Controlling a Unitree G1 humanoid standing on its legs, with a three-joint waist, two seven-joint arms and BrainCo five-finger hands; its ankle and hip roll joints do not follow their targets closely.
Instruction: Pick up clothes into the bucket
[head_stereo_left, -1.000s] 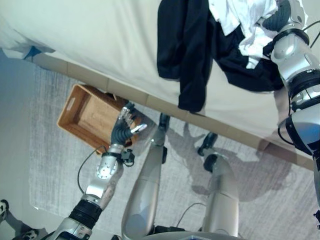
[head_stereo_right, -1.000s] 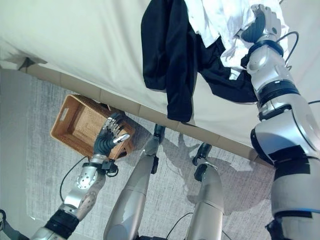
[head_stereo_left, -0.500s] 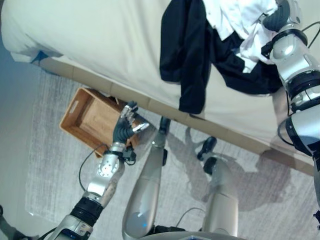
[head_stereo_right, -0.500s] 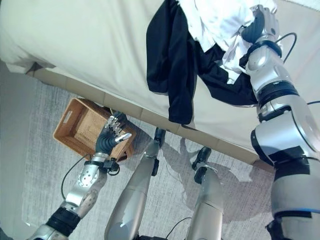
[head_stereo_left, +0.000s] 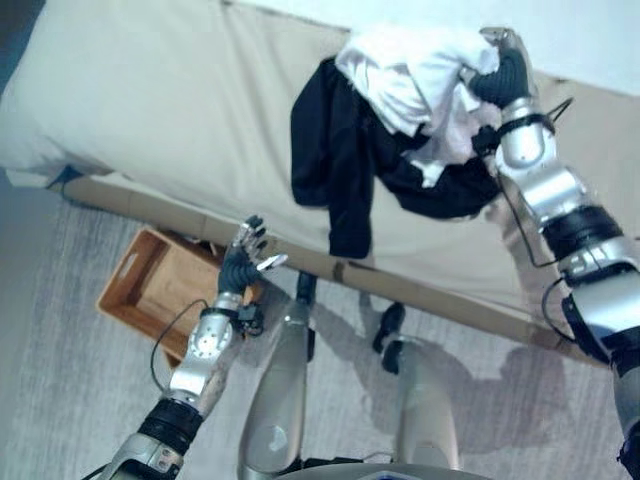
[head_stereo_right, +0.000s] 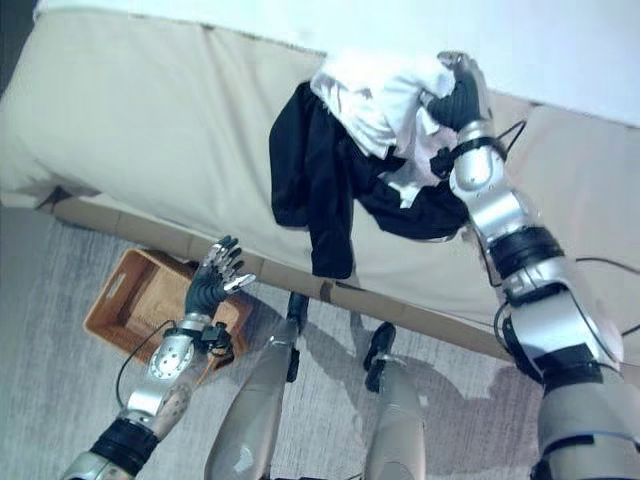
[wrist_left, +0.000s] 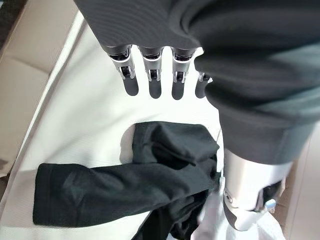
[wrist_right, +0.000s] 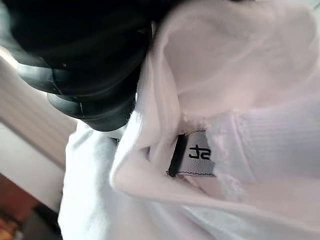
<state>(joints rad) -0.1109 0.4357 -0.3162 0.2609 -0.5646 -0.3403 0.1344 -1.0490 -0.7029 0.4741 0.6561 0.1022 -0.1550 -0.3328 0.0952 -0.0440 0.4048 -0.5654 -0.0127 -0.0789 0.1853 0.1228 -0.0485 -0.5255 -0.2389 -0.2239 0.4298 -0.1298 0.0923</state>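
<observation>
the right hand (head_stereo_left: 500, 75) has lifted the white garment (head_stereo_left: 415, 75); its fingers are buried in cloth, grip unclear. the black garment (head_stereo_left: 340, 165) trailing below them could snag.

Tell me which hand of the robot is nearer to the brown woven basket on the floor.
The left. The left hand hangs open just beside the brown woven basket, above its near corner. The right hand is far away, up on the bed at the white cloth.
</observation>
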